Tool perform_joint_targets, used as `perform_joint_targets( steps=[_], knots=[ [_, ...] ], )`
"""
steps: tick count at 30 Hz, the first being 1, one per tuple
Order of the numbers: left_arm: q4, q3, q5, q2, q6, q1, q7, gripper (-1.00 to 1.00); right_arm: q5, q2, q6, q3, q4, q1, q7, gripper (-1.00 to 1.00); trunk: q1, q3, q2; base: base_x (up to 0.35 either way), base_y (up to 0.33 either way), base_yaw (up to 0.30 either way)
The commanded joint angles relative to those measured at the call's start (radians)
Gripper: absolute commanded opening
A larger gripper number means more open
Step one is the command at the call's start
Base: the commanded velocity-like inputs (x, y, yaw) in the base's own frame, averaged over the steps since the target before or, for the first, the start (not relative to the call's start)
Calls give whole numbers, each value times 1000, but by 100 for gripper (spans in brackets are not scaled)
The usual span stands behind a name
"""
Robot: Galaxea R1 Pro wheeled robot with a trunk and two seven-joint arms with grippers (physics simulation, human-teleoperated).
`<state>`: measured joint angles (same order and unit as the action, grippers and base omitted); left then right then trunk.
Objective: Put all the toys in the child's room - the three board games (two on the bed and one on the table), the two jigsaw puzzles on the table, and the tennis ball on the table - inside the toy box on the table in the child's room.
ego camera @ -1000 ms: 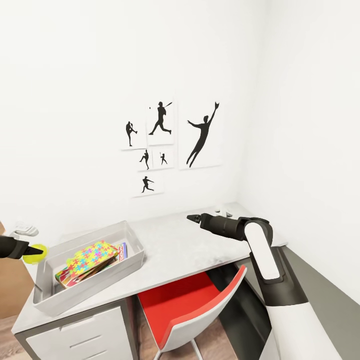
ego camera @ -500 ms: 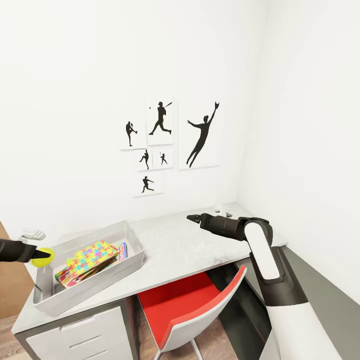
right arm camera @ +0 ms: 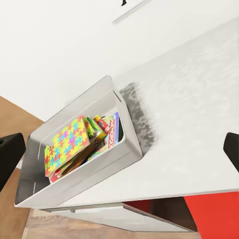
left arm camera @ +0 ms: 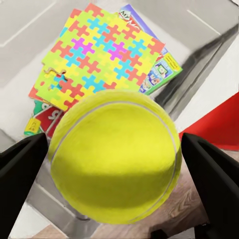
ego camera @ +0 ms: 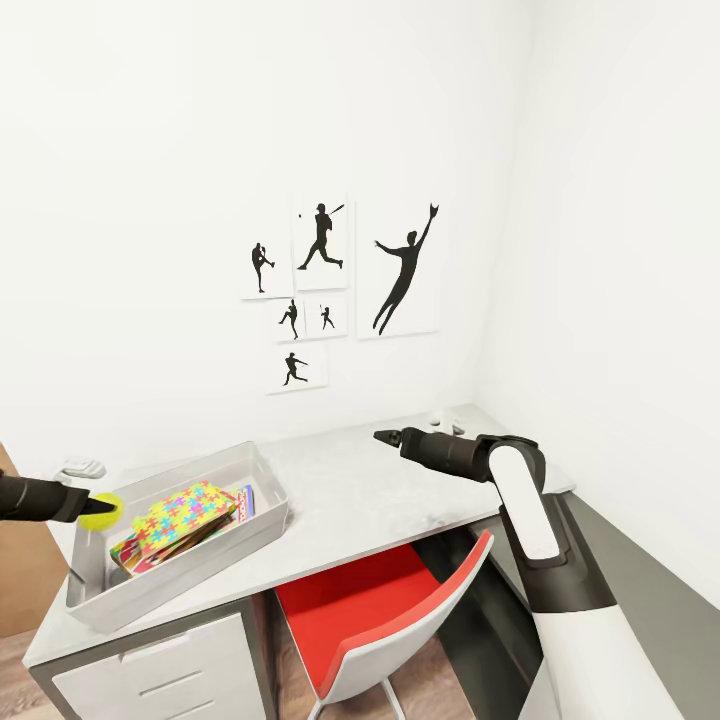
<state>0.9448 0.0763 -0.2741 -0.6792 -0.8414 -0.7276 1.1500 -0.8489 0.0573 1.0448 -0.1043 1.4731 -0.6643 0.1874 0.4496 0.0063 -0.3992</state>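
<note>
Head view: your left gripper [ego camera: 92, 509] grips the tennis ball [ego camera: 101, 511] over the toy box's [ego camera: 262, 530] left end.
Toy box: long axis slants back-right; jigsaw puzzles [ego camera: 185, 517] lie atop board games [ego camera: 245, 500].
Right gripper [ego camera: 385, 436]: spread apart, holding nothing, above the table [ego camera: 370, 500].

The toy box [ego camera: 265, 530] stands open-topped beneath the held tennis ball [ego camera: 99, 511], puzzle boards [ego camera: 180, 519] lying low inside, nothing between.

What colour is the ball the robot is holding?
The small round tennis ball is plain yellow-green with a thin pale seam, clearest in the left wrist view.
</note>
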Motion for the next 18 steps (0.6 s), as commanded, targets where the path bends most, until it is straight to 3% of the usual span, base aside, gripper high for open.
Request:
perform_joint_targets(
  steps=[1,3,7,12,18],
  knots=[
    [0,3,-10,2,-6,0,-20,-100,-10,0,2,0,1,-1,10,100,0,-1,-1,0,0,0],
    [-1,3,-5,10,-5,0,-85,-100,-10,0,2,0,1,-1,10,100,0,-1,-1,0,0,0],
    [-38,4,-3,34,6,-1,-160,-100,-10,0,2,0,1,-1,10,100,0,-1,-1,0,0,0],
    [-87,5,-2,53,63,-1,-199,-100,-10,0,2,-1,1,-1,10,100,0,-1,-1,0,0,0],
    [-95,4,-3,76,79,-1,-219,-100,-10,1,2,0,1,-1,10,100,0,-1,-1,0,0,0]
  ],
)
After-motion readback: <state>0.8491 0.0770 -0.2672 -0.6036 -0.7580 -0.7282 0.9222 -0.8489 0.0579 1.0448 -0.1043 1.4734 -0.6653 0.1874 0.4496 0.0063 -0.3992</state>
